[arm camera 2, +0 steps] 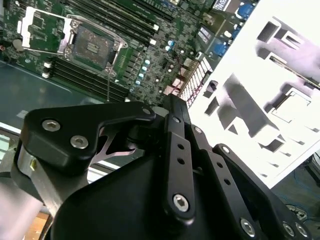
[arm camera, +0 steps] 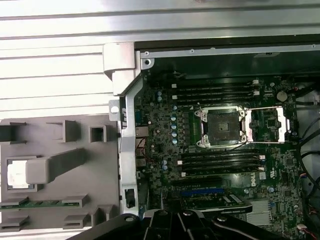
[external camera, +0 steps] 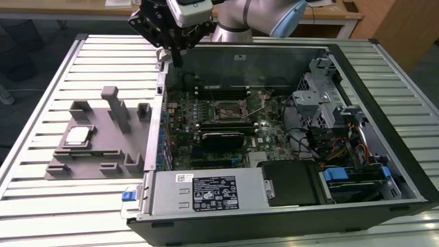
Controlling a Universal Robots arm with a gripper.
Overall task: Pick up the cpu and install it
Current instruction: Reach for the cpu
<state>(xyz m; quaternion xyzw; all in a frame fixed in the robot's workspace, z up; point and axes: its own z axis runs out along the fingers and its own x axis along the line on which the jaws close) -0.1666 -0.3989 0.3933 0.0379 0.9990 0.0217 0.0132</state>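
Well, my claw [external camera: 176, 55] hangs above the far corner of the open computer case [external camera: 384, 98], just over the case's wall on the exterior view's left. It is a matte black thing of angular links held by bright round screw heads. It is shut. The cpu is not in it.

The cpu [external camera: 77, 135] is a small flat square with a silvery-grey metal top and a thin pale rim. It lies flat in a shallow recess of the grey plastic fixture [external camera: 103, 154], a dull slab studded with upright blocks and low brackets. In the first wrist view one long block partly covers the chip. The fixture rests on a table [external camera: 103, 51] of pale ribbed metal slats, just beside the case's outer wall.

Inside the case lies a green motherboard [external camera: 182, 110], crowded with small parts and long dark slots. Its square socket [arm camera: 220, 127] stands open, dark in the middle with a shiny metal frame around it and a second metal frame beside it. Near the case's front edge sits a smooth grey metal box [external camera: 205, 193] bearing a black label.

The cpu lies well apart from my claw, out on the fixture toward the exterior view's left and nearer that camera, with the case wall between us.
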